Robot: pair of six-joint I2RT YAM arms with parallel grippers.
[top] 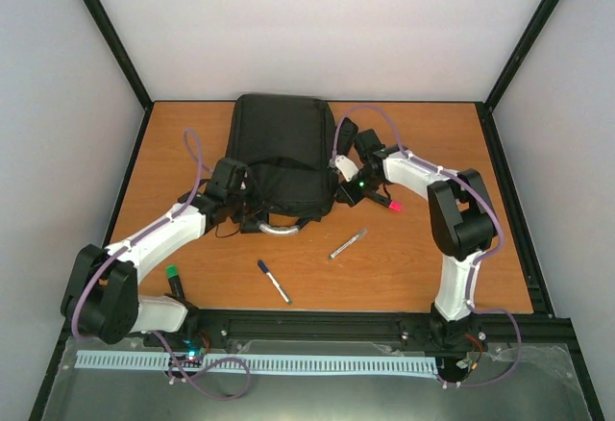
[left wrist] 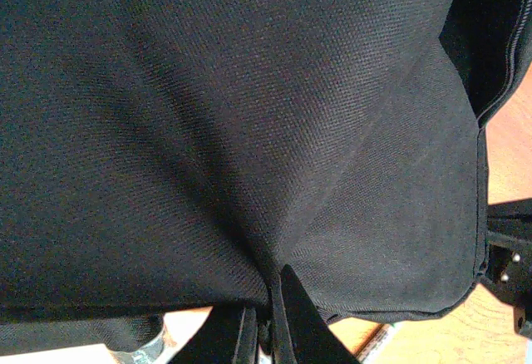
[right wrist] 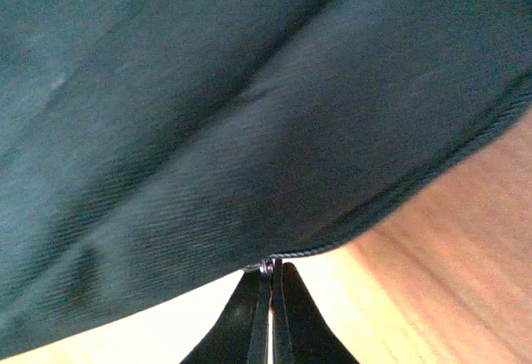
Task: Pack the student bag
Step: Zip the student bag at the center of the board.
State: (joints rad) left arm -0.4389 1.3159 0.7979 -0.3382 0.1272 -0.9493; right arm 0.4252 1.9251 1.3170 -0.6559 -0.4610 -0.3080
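The student bag, a large black backpack, lies flat at the back middle of the table, its grey curved handle toward me. My left gripper is at the bag's near left side. In the left wrist view it is shut on a pinched fold of the bag's fabric. My right gripper is at the bag's near right edge. In the right wrist view it is shut on a small metal ring at the hem of the bag.
On the wooden table lie a silver marker, a blue-capped pen, a green-capped marker near the left arm's base and a pink-tipped item beside the right arm. Black frame posts stand at the corners.
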